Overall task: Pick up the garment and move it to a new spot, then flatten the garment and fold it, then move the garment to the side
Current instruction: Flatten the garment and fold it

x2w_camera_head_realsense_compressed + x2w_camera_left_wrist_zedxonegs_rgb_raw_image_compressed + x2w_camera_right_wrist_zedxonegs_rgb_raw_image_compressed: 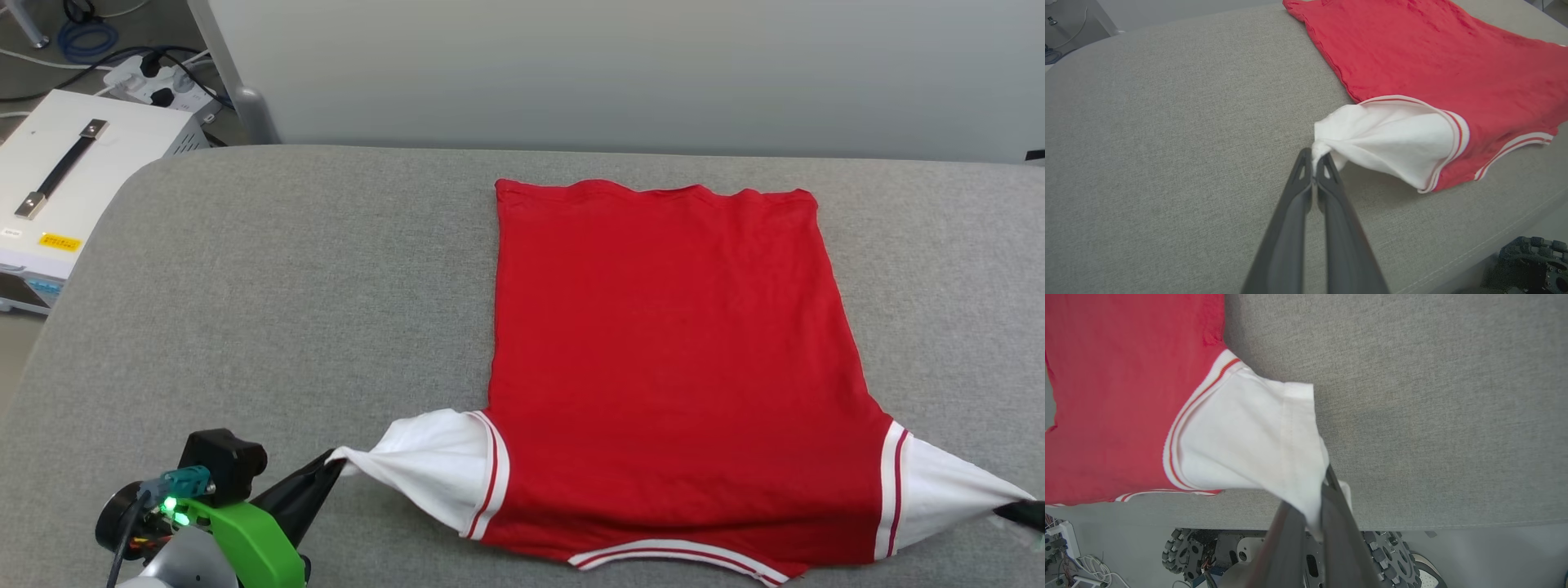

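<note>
Garment: the red garment (661, 367) lies spread on the grey desk (286, 286), right of the middle, plain red side up. The hem is at the far side and the striped collar at the near edge.
Sleeves: both white sleeves are drawn outward into a point, the left sleeve (433, 474) to the near left and the right sleeve (947, 490) to the near right.
Left hand: the left hand (1313, 159) is closed tight on the very tip of the left sleeve, with a small pinch of cloth between the fingers.
Right hand: the right hand (1327, 484) is closed on the border of the right sleeve, and the cloth passes between the fingers.
Stage: I judge this as flattening, with the folding not yet begun.
Risk, slipping: the left pinch is small, so a stronger pull may draw the sleeve out and that side would wrinkle.
Risk, edge: the collar lies close to the near desk edge, so a pull toward the robot may drag it over.
Risk, skew: an unequal pull may turn the body crooked.
Hidden: no chest print shows, so it probably faces down. The head view cuts off the collar's nearest part and most of the right hand. How deep the cloth sits in the right hand is hard to tell.
Around: a white box (73, 163) with a black handle stands beyond the far left corner.
</note>
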